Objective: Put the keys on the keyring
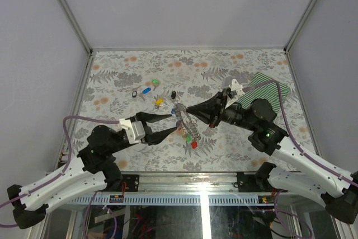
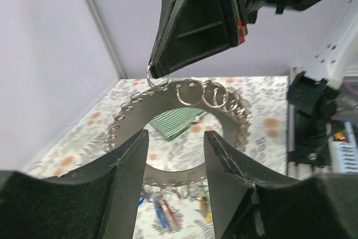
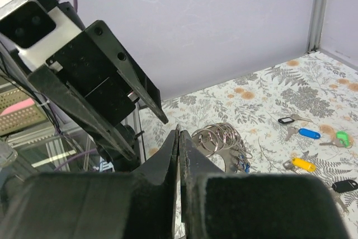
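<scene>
Two robot arms in white shells, the left arm (image 1: 61, 180) and the right arm (image 1: 305, 163), have black joints and long black wedge-shaped fingers. A purple cable (image 1: 78, 118) runs along the left arm and a second purple cable (image 1: 287, 124) along the right. A green light (image 1: 271, 134) glows on the right arm's black wrist housing. Behind the left end effector (image 1: 175, 122) sit a white camera block (image 1: 136, 130) and dark screws (image 3: 122, 57).

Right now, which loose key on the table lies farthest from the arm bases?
The green key, at the back of the cluster; the blue key, yellow key and black keys lie nearer the arms.
</scene>
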`<action>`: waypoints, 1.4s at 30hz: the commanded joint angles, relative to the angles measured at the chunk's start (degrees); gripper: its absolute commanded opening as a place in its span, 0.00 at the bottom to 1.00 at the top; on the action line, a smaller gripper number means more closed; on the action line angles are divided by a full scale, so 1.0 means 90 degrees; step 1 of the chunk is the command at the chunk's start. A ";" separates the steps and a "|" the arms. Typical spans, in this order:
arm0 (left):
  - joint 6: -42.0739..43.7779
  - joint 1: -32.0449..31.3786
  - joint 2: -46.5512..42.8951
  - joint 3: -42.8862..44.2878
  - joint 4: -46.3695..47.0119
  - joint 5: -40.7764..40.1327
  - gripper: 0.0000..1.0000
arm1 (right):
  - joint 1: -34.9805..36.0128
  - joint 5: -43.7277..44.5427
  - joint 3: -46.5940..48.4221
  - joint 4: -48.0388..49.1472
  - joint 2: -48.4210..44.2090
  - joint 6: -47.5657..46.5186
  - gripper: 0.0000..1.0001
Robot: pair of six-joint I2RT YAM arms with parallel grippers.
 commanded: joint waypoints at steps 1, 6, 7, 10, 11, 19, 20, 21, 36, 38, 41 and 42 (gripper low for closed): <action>0.2065 -0.0051 0.0188 0.0622 -0.0748 -0.0376 0.47 | 0.0039 0.0378 0.0575 0.0124 -0.0054 0.0403 0.00; 0.3019 -0.0125 0.0335 0.0762 -0.0657 -0.0415 0.48 | 0.0036 0.0428 0.0712 0.0126 0.0038 0.0660 0.00; 0.3165 -0.0138 0.0345 0.0756 -0.0610 -0.0372 0.48 | 0.0037 0.0444 0.0746 0.0126 0.0057 0.0716 0.00; 0.3625 -0.0195 0.0342 0.0728 -0.0572 -0.0107 0.48 | 0.0035 0.0549 0.0810 0.0128 0.0104 0.0902 0.00; 0.3766 -0.0206 0.0345 0.0722 -0.0577 -0.0009 0.47 | 0.0037 0.0586 0.0846 0.0114 0.0109 0.0954 0.00; 0.4404 -0.0354 0.0514 0.0708 -0.0441 0.0453 0.45 | 0.0032 0.1173 0.0931 0.0011 0.0108 0.1507 0.00; 0.4420 -0.0373 0.0565 0.0707 -0.0379 0.0450 0.45 | 0.0032 0.1220 0.0933 0.0000 0.0116 0.1554 0.00; 0.4430 -0.0391 0.0619 0.0712 -0.0305 0.0435 0.45 | 0.0033 0.1252 0.0932 -0.0001 0.0128 0.1600 0.00; 0.4720 -0.0609 0.1080 0.0812 0.0506 -0.0062 0.41 | 0.0033 0.1263 0.0998 -0.0058 0.0213 0.1840 0.00; 0.4753 -0.0621 0.1094 0.0831 0.0504 -0.0074 0.41 | 0.0032 0.1263 0.1000 -0.0077 0.0207 0.1848 0.00; 0.4820 -0.0640 0.1137 0.0851 0.0497 -0.0107 0.41 | 0.0038 0.1248 0.1006 -0.0094 0.0208 0.1854 0.00; 0.4836 -0.0649 0.1151 0.0866 0.0504 -0.0118 0.41 | 0.0030 0.1241 0.1001 -0.0090 0.0211 0.1858 0.00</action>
